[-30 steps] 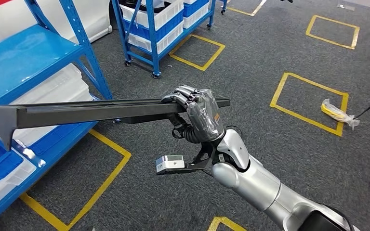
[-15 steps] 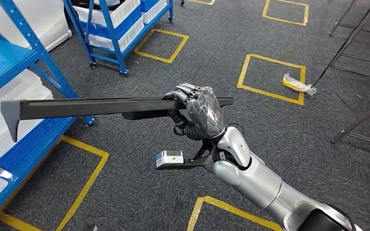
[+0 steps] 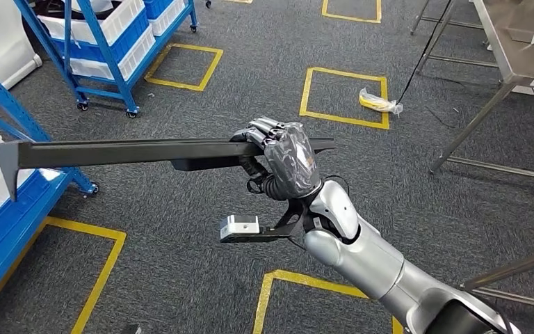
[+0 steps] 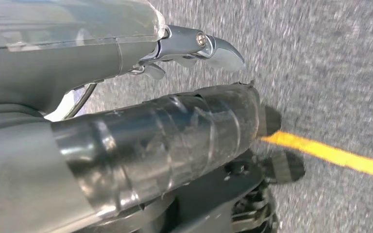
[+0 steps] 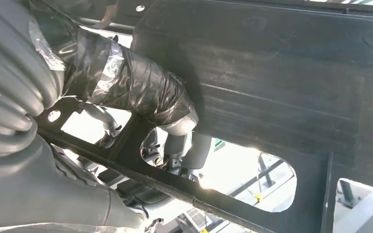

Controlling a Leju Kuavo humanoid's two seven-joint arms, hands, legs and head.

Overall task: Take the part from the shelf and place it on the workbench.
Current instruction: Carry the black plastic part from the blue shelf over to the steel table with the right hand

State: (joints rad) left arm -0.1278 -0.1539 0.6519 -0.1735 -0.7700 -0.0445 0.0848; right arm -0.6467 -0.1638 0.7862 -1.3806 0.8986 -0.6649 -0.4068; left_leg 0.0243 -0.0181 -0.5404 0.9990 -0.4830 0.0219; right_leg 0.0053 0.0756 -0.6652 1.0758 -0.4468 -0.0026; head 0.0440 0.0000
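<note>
My right hand [image 3: 285, 163] grips a long black flat part [image 3: 125, 152] near one end and holds it level above the floor. The part reaches far to the left and ends in a downward hook. In the right wrist view the taped thumb [image 5: 141, 92] presses against the part's ribbed black underside [image 5: 291, 87]. A metal workbench [image 3: 521, 42] stands at the top right, well away from the part. Part of the blue shelf [image 3: 14, 202] shows at the left edge. My left hand [image 4: 175, 141] hangs over grey carpet, thumb straight, nothing in it.
A blue wheeled rack [image 3: 104, 42] with white bins stands at the top left. Yellow tape squares [image 3: 344, 94] mark the carpet. A yellow wrapped bundle [image 3: 379, 102] lies on the floor near the workbench's slanted legs [image 3: 469, 129]. A cable runs past it.
The whole view has swung right: the blue shelf slid off to the left and the metal workbench came in at the top right. My right hand still grips the part the same way.
</note>
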